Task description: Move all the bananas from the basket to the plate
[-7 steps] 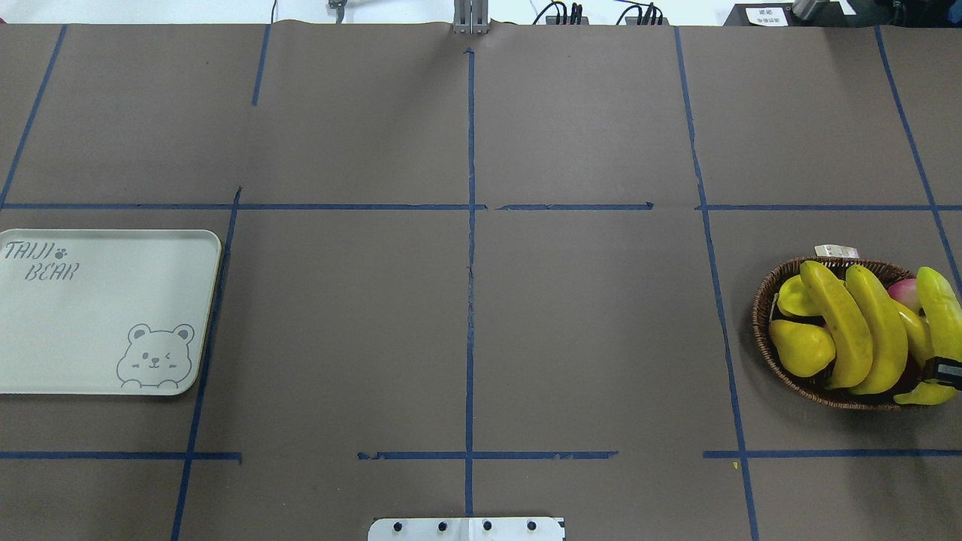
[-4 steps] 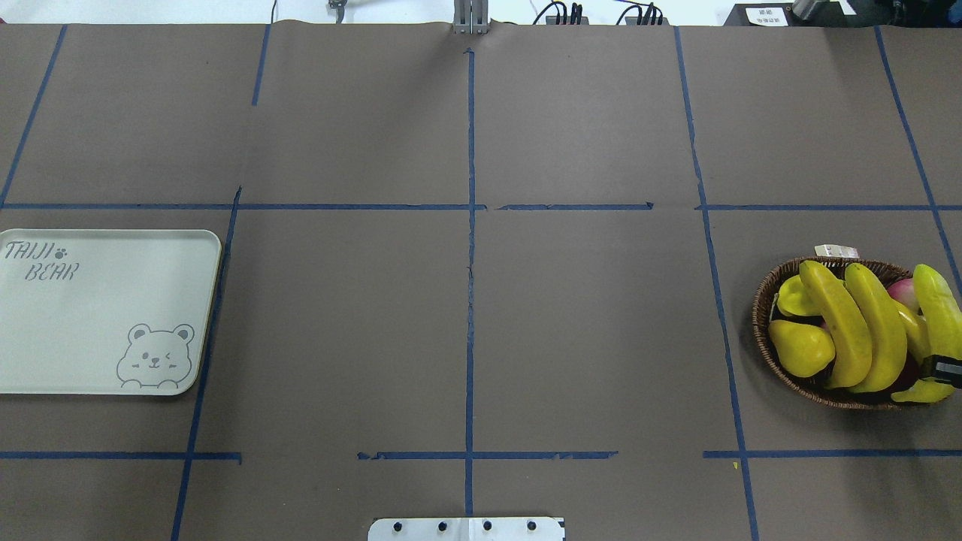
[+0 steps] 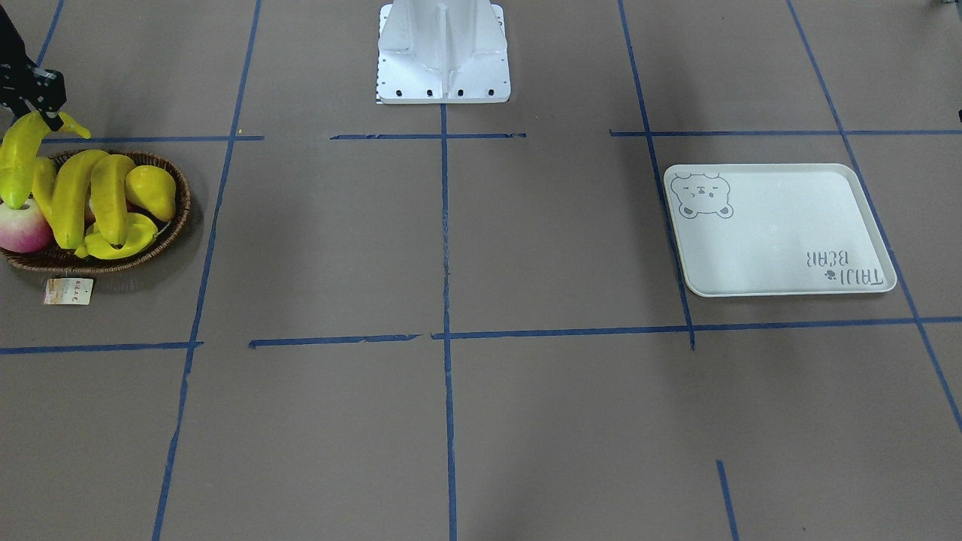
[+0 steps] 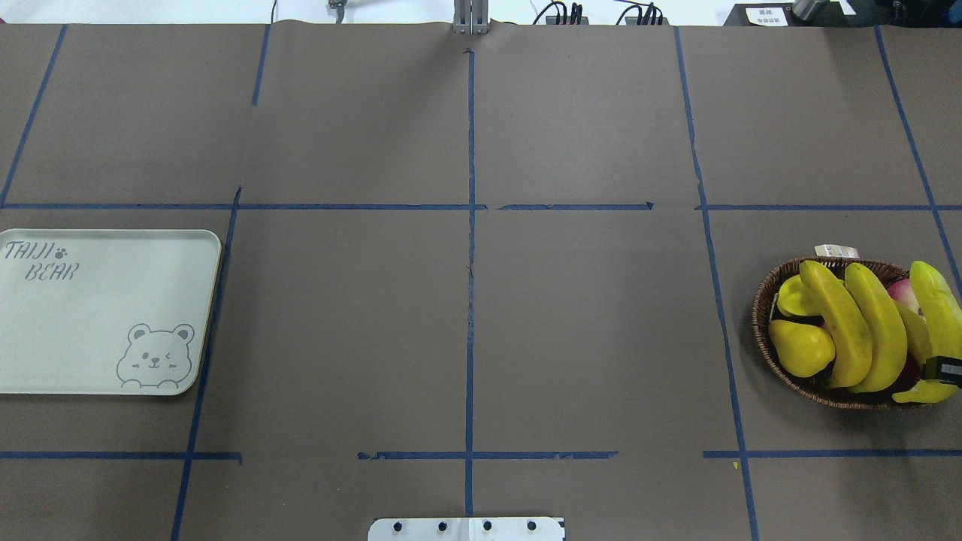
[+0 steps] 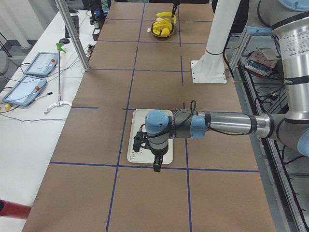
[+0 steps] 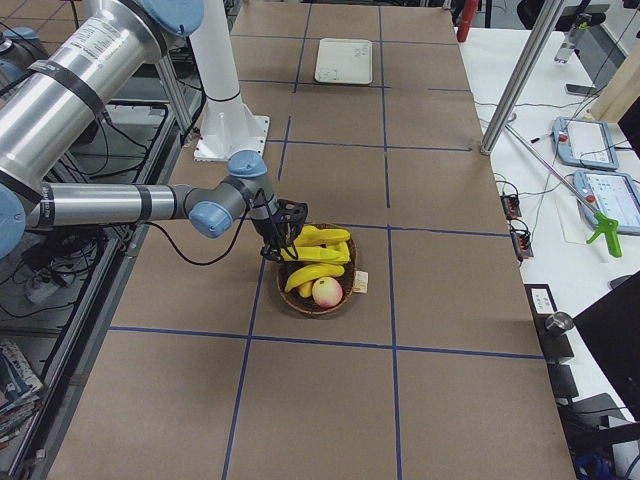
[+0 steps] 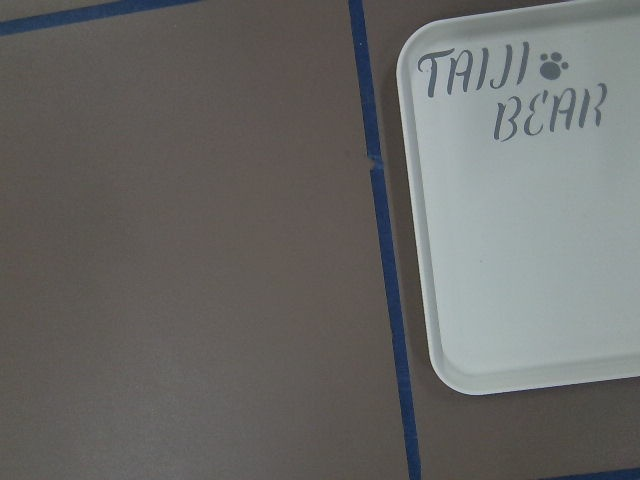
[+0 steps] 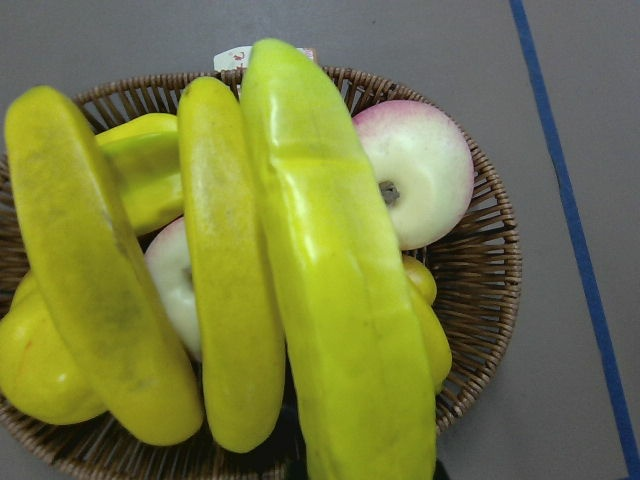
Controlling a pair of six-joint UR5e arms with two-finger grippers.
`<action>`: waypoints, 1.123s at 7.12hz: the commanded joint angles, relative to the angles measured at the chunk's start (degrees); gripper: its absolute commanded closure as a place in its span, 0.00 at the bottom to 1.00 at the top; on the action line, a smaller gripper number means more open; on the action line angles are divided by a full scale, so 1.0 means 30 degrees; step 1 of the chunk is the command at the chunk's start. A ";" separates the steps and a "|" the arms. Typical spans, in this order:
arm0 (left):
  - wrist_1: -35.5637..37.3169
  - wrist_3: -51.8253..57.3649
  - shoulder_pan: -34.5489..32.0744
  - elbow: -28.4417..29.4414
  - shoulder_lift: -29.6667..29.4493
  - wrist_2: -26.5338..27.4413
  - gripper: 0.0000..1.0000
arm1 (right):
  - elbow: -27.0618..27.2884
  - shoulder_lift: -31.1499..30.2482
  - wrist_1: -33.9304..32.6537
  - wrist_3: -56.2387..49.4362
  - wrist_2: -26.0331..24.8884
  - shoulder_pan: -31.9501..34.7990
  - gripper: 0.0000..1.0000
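The brown wicker basket (image 4: 763,312) stands at the table's right end. Two yellow bananas (image 4: 838,323) (image 4: 879,330) lie across it, and a third (image 4: 915,330) lies mostly hidden beneath. My right gripper (image 4: 945,370) is shut on a fourth banana (image 4: 936,300) near its stem end and holds it tilted over the basket's right side; this banana runs up the middle of the right wrist view (image 8: 340,300). The pale plate (image 4: 90,315) with the bear drawing lies bare at the table's left end. My left gripper (image 5: 157,164) hovers by the plate's edge; I cannot tell whether it is open or shut.
The basket also holds a yellow pear (image 4: 800,347), a yellow starfruit (image 4: 797,295) and a pink-white round fruit (image 4: 902,291). A paper tag (image 4: 836,250) lies at its far rim. The foot of a white pillar (image 3: 443,52) stands at the table's near middle edge.
The held banana has risen slightly and shifted a little to the left over the basket with my right gripper. The other fruit and the plate have not moved.
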 commanded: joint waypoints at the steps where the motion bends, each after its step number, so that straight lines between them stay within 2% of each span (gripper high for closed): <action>1: -0.0231 -0.0080 0.0000 0.0016 -0.1765 0.0056 0.00 | 0.0437 0.0170 -0.0001 -0.2383 0.3719 0.3094 1.00; 2: -0.0726 -0.0109 0.0000 0.0074 -0.2383 0.0027 0.00 | 0.0438 0.1071 -0.0001 -0.2594 0.4925 0.4357 1.00; 3: -0.0934 -0.0023 -0.0029 -0.0012 -0.2447 -0.0118 0.00 | 0.0409 0.1921 -0.0001 -0.2596 0.5633 0.4717 1.00; 5: -0.2628 -0.0022 -0.0001 0.0568 -0.2418 -0.1606 0.00 | -0.0463 0.4872 -0.0205 -0.2364 0.5814 0.4517 0.99; 6: -0.3854 -0.0109 0.0464 0.0283 -0.2418 -0.1962 0.00 | -0.1340 0.6716 -0.0235 -0.2304 0.6715 0.4458 0.99; 7: -0.4504 -0.1009 0.0816 0.0396 -0.2389 -0.2487 0.00 | -0.2016 0.8300 -0.0235 -0.2100 0.7043 0.4225 0.98; 8: -0.5236 -0.2845 0.2067 0.0194 -0.2650 -0.3130 0.00 | -0.2284 0.9796 -0.0264 -0.0474 0.6785 0.3121 0.98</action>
